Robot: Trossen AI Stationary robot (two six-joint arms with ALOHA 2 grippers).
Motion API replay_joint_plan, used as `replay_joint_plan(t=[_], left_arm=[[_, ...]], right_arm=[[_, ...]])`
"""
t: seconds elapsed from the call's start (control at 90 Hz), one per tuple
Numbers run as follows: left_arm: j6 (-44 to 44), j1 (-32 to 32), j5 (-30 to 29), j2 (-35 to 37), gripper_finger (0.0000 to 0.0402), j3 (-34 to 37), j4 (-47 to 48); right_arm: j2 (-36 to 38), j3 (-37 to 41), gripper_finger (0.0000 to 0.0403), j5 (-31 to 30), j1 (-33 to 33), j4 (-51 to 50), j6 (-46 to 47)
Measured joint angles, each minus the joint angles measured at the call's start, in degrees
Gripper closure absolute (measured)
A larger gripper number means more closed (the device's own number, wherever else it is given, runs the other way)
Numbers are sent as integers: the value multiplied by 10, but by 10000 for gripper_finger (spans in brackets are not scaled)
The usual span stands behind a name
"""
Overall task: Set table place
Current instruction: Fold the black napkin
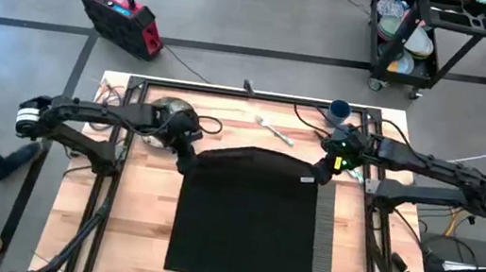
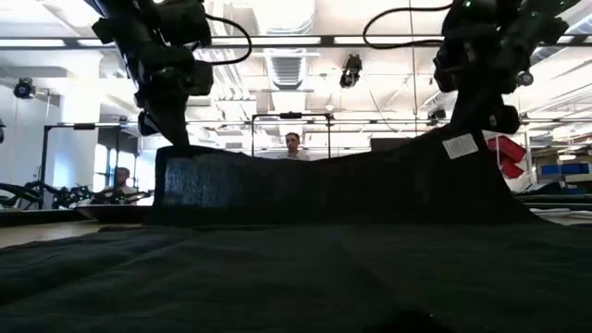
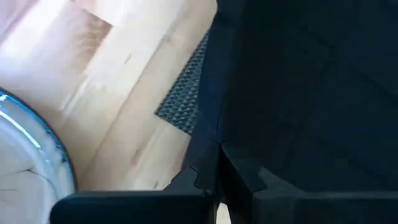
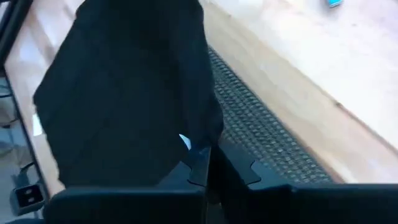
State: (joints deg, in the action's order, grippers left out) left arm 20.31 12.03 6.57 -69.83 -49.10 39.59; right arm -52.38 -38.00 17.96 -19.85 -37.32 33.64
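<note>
Looking straight down, the black napkin (image 1: 246, 215) lies spread over the grey placemat (image 1: 324, 229), which peeks out as a ribbed strip along its right side, on the table (image 1: 138, 236); the left gripper (image 1: 190, 159) pinches the napkin's far left corner and the right gripper (image 1: 321, 174) pinches its far right corner, with the plate (image 1: 170, 111), a fork (image 1: 274, 130) and the blue cup (image 1: 339, 110) waiting toward the far edge. From table height the napkin (image 2: 324, 190) hangs as a sagging curtain between the two raised grippers, left (image 2: 172, 139) and right (image 2: 470, 125), its middle dipping, which suggests a light, limp cloth that will fold and drag unless both corners travel together. The left wrist camera shows that arm's fingers (image 3: 208, 177) pressed together on the cloth's edge, with the placemat's weave (image 3: 181, 99) and the plate's rim (image 3: 46, 146) beside it. The right wrist camera shows its fingers (image 4: 205, 165) closed on a corner near a small white tag (image 4: 185, 142), the mat's ribs (image 4: 261, 134) below. Corners look like the sensible hold; a soft cloth is likely to slip from a loose pinch
</note>
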Motion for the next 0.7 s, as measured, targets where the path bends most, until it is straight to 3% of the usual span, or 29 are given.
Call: replay_joint_plan(t=[0.7], left_arm=[[124,-124,-32,62,401,0,-1]], right_arm=[[17,-30,403,-26,136,-3,85]])
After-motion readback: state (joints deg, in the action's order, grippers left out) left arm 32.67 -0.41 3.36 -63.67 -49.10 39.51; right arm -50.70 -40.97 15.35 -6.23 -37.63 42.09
